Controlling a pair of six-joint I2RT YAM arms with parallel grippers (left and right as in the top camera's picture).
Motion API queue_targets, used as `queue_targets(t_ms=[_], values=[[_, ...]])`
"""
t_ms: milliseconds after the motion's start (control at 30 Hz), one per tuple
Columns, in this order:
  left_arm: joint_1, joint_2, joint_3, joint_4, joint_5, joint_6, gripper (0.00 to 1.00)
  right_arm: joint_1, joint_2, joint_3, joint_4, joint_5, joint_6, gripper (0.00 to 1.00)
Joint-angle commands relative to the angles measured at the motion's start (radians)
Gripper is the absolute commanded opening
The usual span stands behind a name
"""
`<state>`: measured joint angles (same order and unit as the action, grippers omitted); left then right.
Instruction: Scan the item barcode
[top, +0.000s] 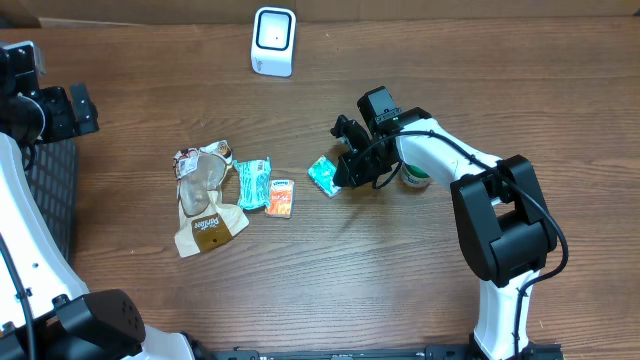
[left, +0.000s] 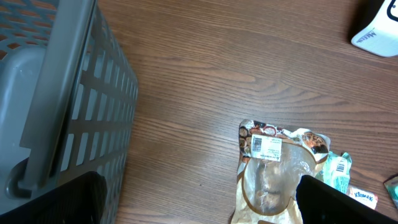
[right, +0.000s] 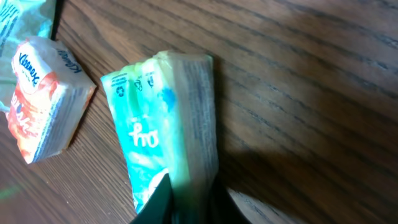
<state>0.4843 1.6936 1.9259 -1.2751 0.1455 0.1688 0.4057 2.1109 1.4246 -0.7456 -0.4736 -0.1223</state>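
On the wooden counter (top: 330, 270) I count four packets: one brown pouch (top: 205, 205) with a clear window, one green packet (top: 253, 183), one orange tissue pack (top: 281, 198) and one teal tissue pack (top: 322, 175). They lie in a loose row from left to right, near the middle. One white scanner (top: 272, 40) stands at the far edge. One grey basket (top: 52, 190) sits at the left edge, and one green-and-white round thing (top: 416, 178) shows partly behind the right arm. There are two arms.

The right arm rises from the near right, folds at the elbow and reaches left and down toward the middle of the counter. The right end effector (top: 338, 178) is closed on the teal tissue pack, its dark fingertips (right: 155, 202) pinching the pack's right end. The pack juts out to the left of the fingers, just right of the orange tissue pack and well apart from the scanner. I cannot tell whether it is lifted or touches the wood.

The left arm hangs at the far left above the basket, and the left end effector (left: 199, 205) gapes wide with nothing between its fingers (left: 339, 202).
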Motion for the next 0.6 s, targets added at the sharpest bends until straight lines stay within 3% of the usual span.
queue_targets(t_ms=[0,167,400,567], values=[[0.0,0.003,0.007,0.0,0.001,0.026,1.0,-0.003,0.025,0.001,-0.01,-0.006,0.057,0.04],[0.0,0.003,0.007,0.0,0.001,0.026,1.0,-0.003,0.005,0.096,-0.105,-0.203,0.074,0.04],[0.0,0.003,0.007,0.0,0.001,0.026,1.0,-0.039,-0.112,0.206,-0.206,-0.78,0.077,0.04],[0.0,0.003,0.007,0.0,0.001,0.026,0.99,-0.123,-0.173,0.208,-0.145,-1.097,0.238,0.04]])
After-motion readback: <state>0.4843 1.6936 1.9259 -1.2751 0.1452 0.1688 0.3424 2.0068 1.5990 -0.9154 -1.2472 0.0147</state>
